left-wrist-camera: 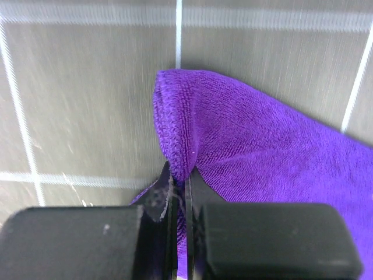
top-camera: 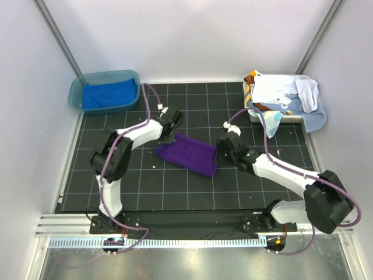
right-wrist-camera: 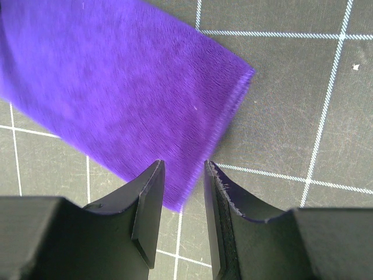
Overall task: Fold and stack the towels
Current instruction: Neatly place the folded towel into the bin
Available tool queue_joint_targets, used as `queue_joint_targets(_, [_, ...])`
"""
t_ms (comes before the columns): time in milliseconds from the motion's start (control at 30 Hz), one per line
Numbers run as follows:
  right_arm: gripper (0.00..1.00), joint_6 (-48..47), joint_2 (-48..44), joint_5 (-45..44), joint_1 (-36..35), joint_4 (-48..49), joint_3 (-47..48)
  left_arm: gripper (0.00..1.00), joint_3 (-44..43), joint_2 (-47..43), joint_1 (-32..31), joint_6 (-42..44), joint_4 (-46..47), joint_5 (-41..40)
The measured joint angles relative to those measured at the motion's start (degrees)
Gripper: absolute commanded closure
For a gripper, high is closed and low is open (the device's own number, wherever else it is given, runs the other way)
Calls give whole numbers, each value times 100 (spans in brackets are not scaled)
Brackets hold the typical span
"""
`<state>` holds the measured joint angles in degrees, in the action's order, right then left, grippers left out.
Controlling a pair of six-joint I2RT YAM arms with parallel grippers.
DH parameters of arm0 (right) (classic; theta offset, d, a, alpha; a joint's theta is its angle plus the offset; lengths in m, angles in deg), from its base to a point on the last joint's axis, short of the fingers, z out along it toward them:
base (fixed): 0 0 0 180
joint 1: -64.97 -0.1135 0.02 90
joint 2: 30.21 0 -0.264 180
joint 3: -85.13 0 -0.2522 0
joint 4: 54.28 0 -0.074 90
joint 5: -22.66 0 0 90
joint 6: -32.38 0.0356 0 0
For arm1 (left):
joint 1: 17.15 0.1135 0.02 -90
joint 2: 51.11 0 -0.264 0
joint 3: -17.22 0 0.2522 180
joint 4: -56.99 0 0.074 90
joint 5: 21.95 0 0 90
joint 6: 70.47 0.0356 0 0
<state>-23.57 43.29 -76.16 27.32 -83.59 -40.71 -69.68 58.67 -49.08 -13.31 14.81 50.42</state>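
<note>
A deep purple towel point(top-camera: 189, 154) lies folded in the middle of the black grid mat. My left gripper point(top-camera: 169, 139) is shut on the middle of its left edge, which bunches up between the jaws in the left wrist view point(left-wrist-camera: 178, 175). My right gripper point(top-camera: 223, 153) is open and empty, hovering over the towel's right edge point(right-wrist-camera: 145, 99). A royal blue towel point(top-camera: 108, 94) lies folded in the teal tub point(top-camera: 76, 96). White, light blue and orange-brown towels point(top-camera: 282, 93) are heaped in the white basket at the back right.
The teal tub stands at the back left corner. The white basket point(top-camera: 254, 116) stands at the back right, with a light blue towel point(top-camera: 315, 119) hanging over its right side. White walls surround the mat.
</note>
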Motion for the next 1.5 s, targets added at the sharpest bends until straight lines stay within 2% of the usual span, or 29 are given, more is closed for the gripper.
queue_joint_targets(233, [60,-120,15,0,15,-48,319,100,-1655,1182,-2,750,-507,-1097])
queue_joint_targets(500, [61,-291,319,-2,37,-81,890,100,-3134,2120,68,1432,-774,-2159])
queue_joint_targets(900, [61,-463,710,55,70,138,1001,100,-6306,3947,514,2608,-697,-2981])
queue_joint_targets(1100, [62,-490,767,188,74,356,1001,100,-6800,4207,662,3335,-293,-3285])
queue_joint_targets(1500, [62,-487,761,415,74,514,997,100,-7171,4341,769,4824,1038,-3650])
